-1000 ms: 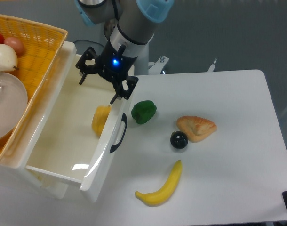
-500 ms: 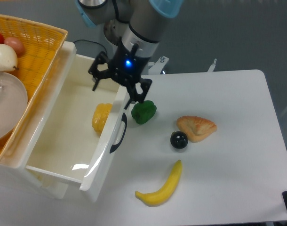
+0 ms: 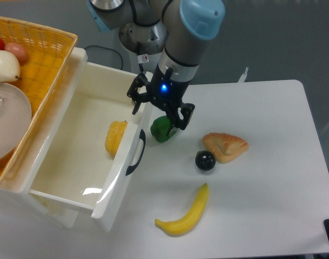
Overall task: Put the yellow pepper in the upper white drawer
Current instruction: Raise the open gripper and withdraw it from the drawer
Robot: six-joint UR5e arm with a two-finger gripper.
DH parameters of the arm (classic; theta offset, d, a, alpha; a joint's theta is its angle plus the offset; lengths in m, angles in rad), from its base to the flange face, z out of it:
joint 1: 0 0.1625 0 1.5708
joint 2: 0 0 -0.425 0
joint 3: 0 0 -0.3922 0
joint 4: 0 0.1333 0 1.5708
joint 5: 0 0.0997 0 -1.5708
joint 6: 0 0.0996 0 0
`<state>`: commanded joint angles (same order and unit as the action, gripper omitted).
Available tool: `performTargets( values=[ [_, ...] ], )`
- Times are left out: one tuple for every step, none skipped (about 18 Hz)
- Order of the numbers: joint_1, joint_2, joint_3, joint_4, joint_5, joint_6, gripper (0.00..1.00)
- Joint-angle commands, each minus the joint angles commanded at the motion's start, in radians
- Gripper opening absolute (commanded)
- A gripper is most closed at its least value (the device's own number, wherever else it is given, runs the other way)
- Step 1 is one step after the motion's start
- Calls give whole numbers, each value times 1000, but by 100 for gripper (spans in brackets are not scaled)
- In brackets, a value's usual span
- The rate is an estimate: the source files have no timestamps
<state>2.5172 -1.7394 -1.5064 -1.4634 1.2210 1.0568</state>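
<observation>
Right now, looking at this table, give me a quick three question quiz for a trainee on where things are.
1. True or false: the yellow pepper lies inside the upper white drawer.
2. Which thing does the gripper hang above? A) banana B) green pepper C) black ball
3. Fill in: the pastry lies right beside the ____.

Key: 1 true. 2 B. 3 black ball.
</observation>
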Motion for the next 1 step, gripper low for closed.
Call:
performTargets(
  values=[
    [0,-5,2,0,5,9,100]
  ],
)
